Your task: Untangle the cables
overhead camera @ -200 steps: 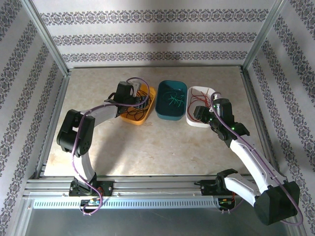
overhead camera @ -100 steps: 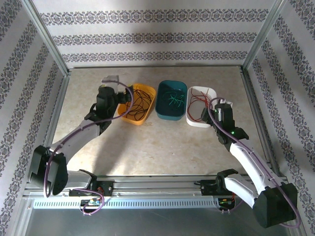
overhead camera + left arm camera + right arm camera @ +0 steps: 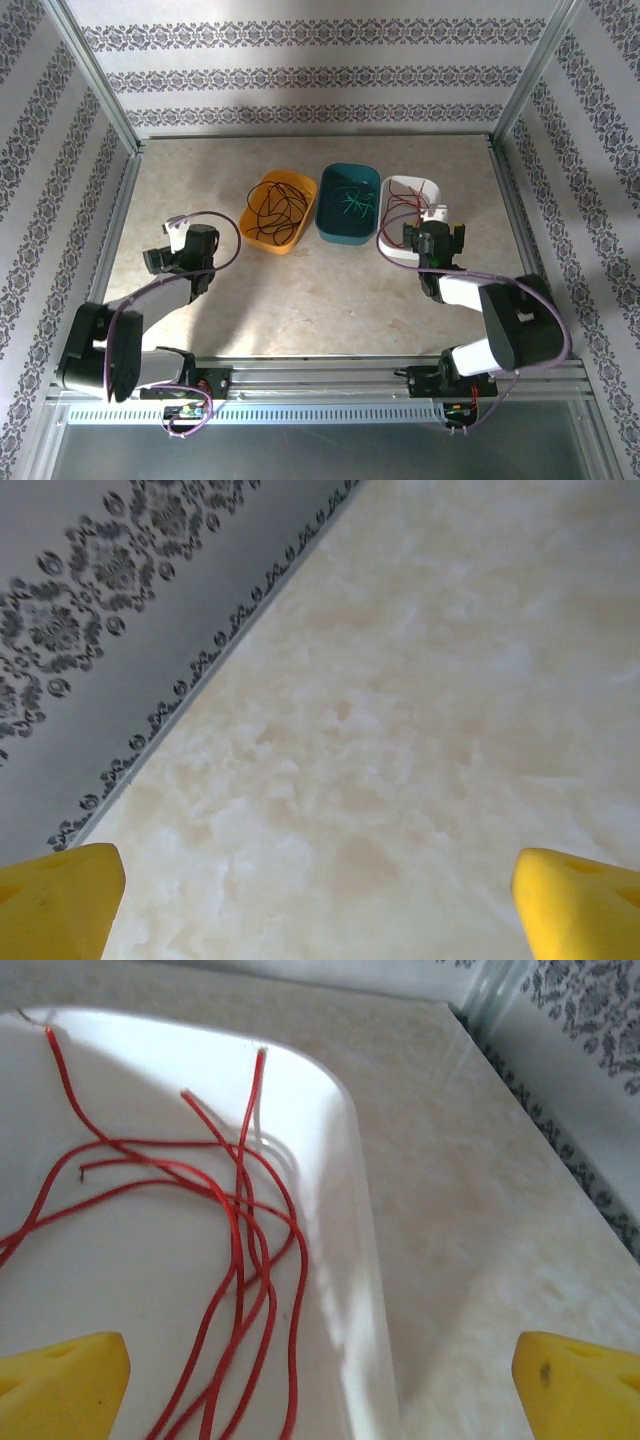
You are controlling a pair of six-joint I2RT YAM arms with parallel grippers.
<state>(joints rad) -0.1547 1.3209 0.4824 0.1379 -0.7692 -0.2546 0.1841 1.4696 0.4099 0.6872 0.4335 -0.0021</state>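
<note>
Seemingly sorted: thin red wires [image 3: 240, 1220] in white plastic tray [image 3: 345, 1150], green wires [image 3: 350, 205] in teal tray [image 3: 347, 238], black wires [image 3: 277, 212] in orange tray [image 3: 264, 240]. My right gripper [image 3: 320, 1385] gapes empty at the white rim, left gripper [image 3: 320, 905] likewise over marbled tabletop [image 3: 400, 730]. Low sweep could snag loops.

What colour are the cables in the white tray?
Red cables; the right wrist view shows them best.
</note>
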